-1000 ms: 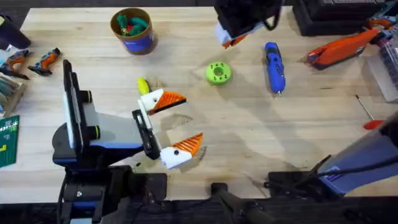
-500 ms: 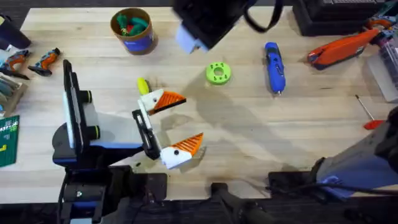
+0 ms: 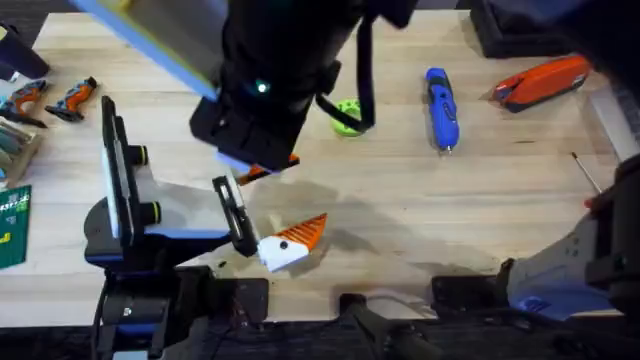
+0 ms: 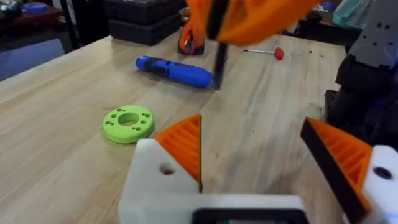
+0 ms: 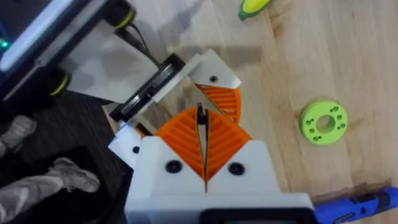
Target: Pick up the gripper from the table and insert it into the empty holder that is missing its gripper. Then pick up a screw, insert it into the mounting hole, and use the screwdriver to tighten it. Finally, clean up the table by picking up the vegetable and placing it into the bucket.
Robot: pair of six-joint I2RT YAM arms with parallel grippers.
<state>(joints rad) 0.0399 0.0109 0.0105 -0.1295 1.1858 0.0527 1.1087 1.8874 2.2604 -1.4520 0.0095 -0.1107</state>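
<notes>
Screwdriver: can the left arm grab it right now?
Probably yes. The left gripper is open and faces the screwdriver across bare table, though the right gripper hangs close over that path.

Blue screwdriver (image 4: 174,70) behind green disc (image 4: 128,123)

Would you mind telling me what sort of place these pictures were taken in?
Probably a robotics workshop or lab bench: a wooden table holds a blue electric screwdriver, an orange tool lies near the edge, and a robot arm's orange-tipped fingers hover above it.
</notes>
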